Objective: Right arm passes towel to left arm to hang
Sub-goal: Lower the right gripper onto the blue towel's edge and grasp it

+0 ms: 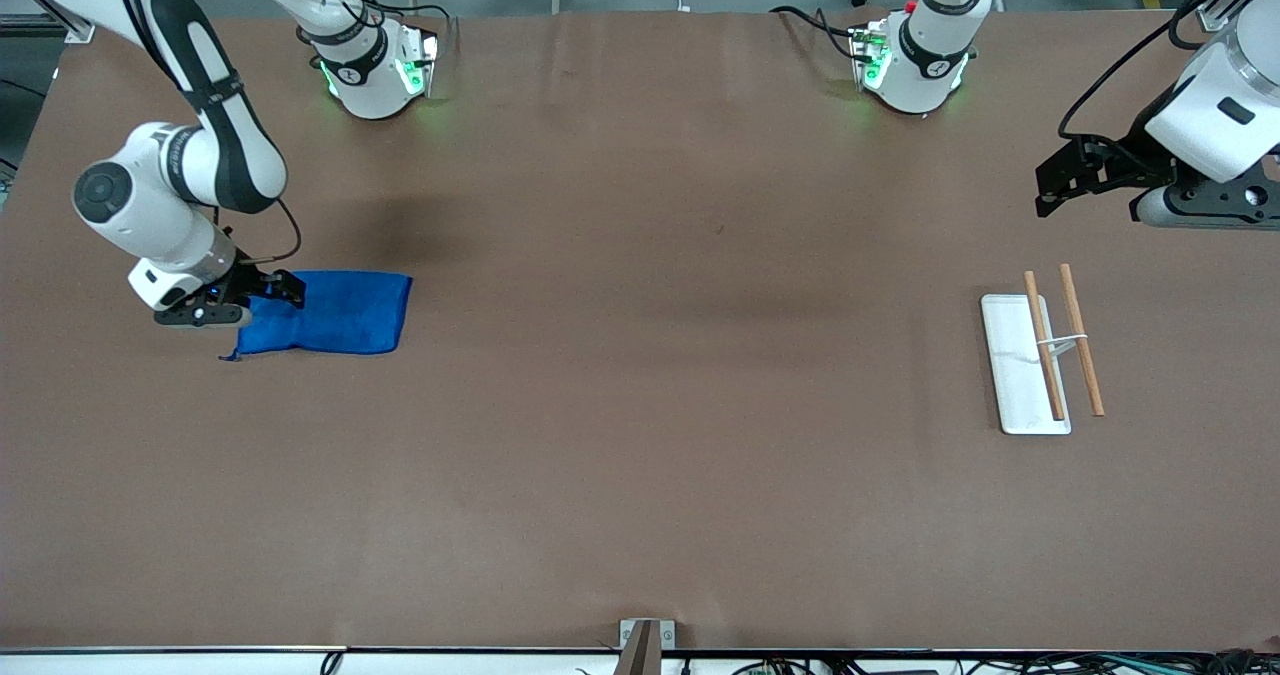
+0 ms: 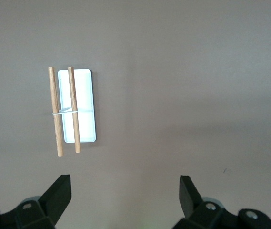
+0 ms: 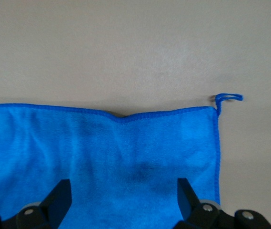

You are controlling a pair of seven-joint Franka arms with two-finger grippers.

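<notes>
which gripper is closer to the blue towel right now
Right. The right gripper is open, directly over the towel; the left gripper waits at the table's other end, above the rack.

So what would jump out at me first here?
The bright blue towel lying flat on the brown table at the right arm's end, with the right claw open just above its edge. At the other end, a small white rack with two wooden rods sits under the open, waiting left claw.

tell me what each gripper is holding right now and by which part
Nothing is held. The right gripper is over the towel with fingers open; the left gripper waits open above the table.
</notes>
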